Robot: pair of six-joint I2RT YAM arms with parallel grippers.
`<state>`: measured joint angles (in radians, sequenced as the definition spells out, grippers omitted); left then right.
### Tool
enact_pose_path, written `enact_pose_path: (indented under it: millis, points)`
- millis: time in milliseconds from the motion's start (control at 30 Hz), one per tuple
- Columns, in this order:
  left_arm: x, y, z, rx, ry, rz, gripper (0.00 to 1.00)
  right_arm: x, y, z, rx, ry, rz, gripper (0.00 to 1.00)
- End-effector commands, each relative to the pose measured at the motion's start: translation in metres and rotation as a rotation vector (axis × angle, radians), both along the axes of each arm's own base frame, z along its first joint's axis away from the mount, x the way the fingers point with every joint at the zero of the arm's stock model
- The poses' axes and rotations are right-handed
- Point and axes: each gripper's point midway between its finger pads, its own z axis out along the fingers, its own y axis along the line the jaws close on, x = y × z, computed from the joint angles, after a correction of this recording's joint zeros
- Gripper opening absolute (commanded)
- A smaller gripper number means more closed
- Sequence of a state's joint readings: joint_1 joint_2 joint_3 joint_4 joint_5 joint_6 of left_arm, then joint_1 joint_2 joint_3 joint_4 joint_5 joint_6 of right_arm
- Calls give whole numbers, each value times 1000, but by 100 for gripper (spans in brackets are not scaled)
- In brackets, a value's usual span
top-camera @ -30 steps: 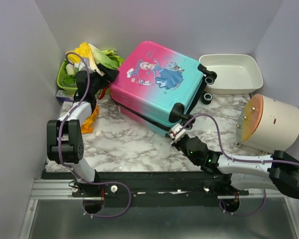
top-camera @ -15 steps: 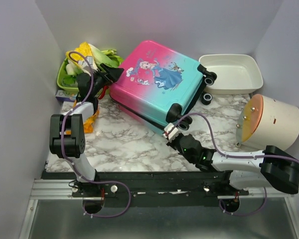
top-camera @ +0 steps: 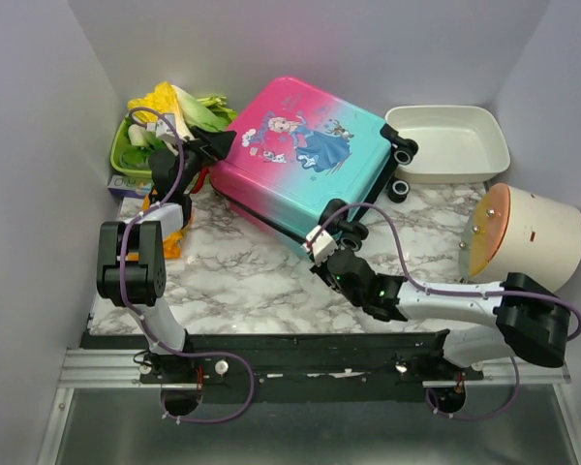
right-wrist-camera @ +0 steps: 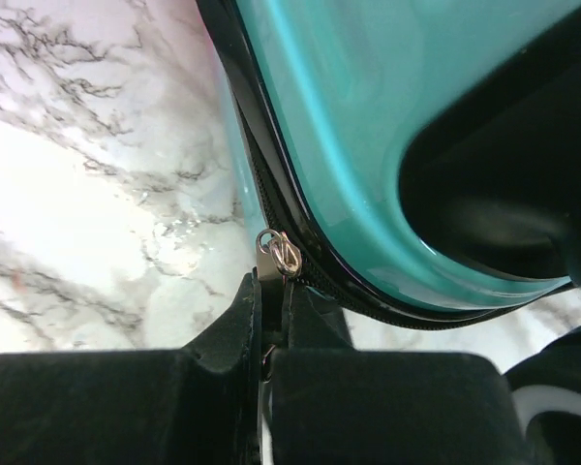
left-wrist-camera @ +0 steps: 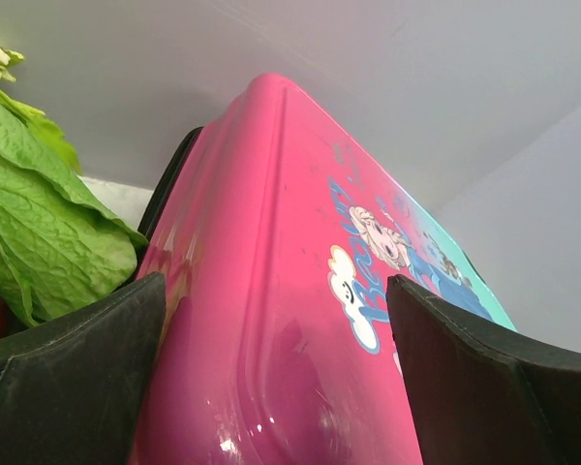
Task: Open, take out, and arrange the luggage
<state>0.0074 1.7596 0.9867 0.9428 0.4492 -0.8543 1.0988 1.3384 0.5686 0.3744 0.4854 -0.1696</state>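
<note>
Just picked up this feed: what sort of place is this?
Probably a staged robot test booth, not a home: plain white walls box in a marble-patterned tabletop, and props crowd it: the luggage, a white tray and a basket of greens.

Overhead plus wrist close-ups, luggage shared

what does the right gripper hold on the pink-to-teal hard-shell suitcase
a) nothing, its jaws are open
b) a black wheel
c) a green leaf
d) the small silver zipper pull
d: the right gripper pinches the small silver zipper pull at the black-trimmed edge of the pink-to-teal hard-shell suitcase.
</note>
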Motion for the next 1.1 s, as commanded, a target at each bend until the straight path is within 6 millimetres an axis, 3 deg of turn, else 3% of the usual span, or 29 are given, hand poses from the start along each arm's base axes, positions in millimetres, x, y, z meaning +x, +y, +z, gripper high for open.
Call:
enact_pose_path:
  millis: [0, 67, 100, 167, 200, 233, 333, 367, 533, 567, 633, 700, 733, 867, 933, 967, 1033, 1067]
  points:
    - [-50, -78, -65, -24, 273, -321, 99, -32, 54, 67, 354, 240, 106, 1]
    - [-49, -78, -63, -30, 271, -315, 99, -45, 51, 49, 339, 253, 155, 1]
    - [-49, -79, -61, -34, 268, -316, 99, -43, 58, 63, 390, 197, 190, 1]
    - [-51, -82, -60, -37, 267, -327, 99, -34, 60, 62, 350, 123, 200, 1]
    - [-51, -84, -58, -33, 261, -333, 99, -26, 66, 75, 363, 85, 189, 1]
    - [-52, -84, -59, -31, 266, -331, 99, -19, 69, 69, 334, 75, 160, 1]
    - [-53, -84, -60, -23, 269, -326, 99, 2, 83, 92, 310, -50, 150, 1]
    - [-53, -84, -61, -23, 272, -321, 99, 9, 87, 90, 290, -77, 143, 1]
    - [-54, -86, -66, -26, 282, -329, 99, 22, 114, 123, 375, -175, 161, 1]
    - [-55, -87, -66, -26, 280, -332, 99, 26, 121, 138, 397, -205, 162, 1]
    - [-56, -89, -67, -29, 283, -340, 99, 32, 134, 135, 382, -209, 170, 1]
    - [-58, -92, -68, -29, 286, -347, 99, 39, 145, 156, 422, -250, 169, 1]
    - [-58, -92, -69, -25, 283, -345, 99, 42, 152, 150, 414, -255, 170, 1]
    - [-60, -94, -70, -16, 286, -353, 99, 48, 159, 164, 451, -272, 156, 2]
    - [-60, -93, -68, -9, 286, -343, 99, 43, 156, 162, 463, -256, 166, 10]
    - [-59, -92, -66, -4, 282, -335, 99, 38, 151, 171, 495, -247, 178, 21]
    - [-58, -86, -65, 4, 302, -298, 99, 25, 146, 161, 473, -205, 224, 34]
    - [-53, -79, -63, 13, 304, -249, 99, 17, 140, 173, 497, -188, 242, 39]
